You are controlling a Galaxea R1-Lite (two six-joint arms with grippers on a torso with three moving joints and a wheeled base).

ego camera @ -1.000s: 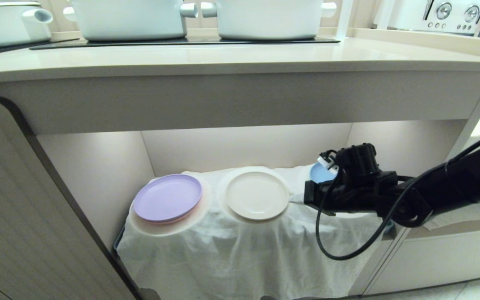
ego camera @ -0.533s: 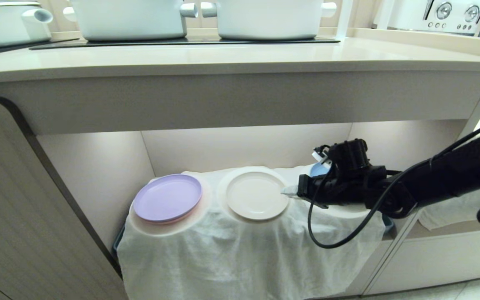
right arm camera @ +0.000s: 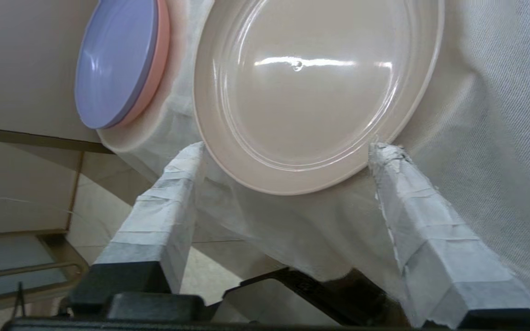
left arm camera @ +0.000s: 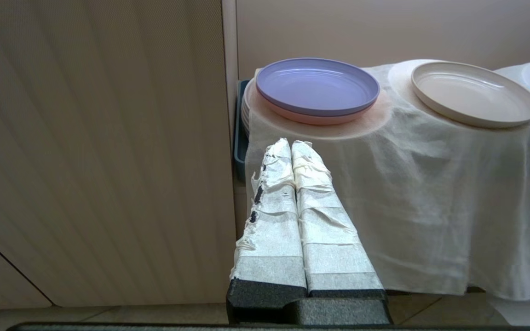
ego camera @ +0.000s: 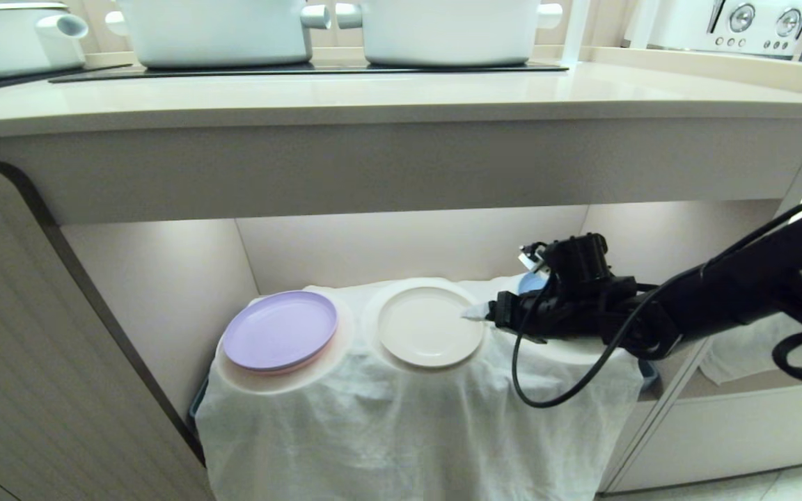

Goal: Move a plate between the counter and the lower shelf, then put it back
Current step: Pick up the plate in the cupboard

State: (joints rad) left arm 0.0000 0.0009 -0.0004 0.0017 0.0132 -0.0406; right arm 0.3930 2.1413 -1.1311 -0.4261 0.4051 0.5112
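The cream plate [ego camera: 429,327] [right arm camera: 311,82] lies flat on the middle hump of the white cloth [ego camera: 408,431] in the lower shelf [ego camera: 408,243], under the beige counter [ego camera: 401,97]. My right gripper [ego camera: 474,314] [right arm camera: 288,154] reaches in from the right and stands open at the plate's right rim. Its taped fingertips [right arm camera: 384,158] straddle that rim without clamping it. My left gripper [left arm camera: 291,145] is shut on nothing, low in front of the cloth and outside the head view. The plate [left arm camera: 474,94] also shows from there.
A lilac plate [ego camera: 280,330] on a pink one sits on the left hump. A light blue plate [ego camera: 529,282] peeks out behind my right wrist. Three white pots [ego camera: 216,31] [ego camera: 450,31] stand on the counter's black glass. A ribbed cabinet door [ego camera: 39,362] borders the shelf's left.
My right gripper has moved left to the cream plate's rim and its jaws have gone from shut to wide open. The plates have not moved.
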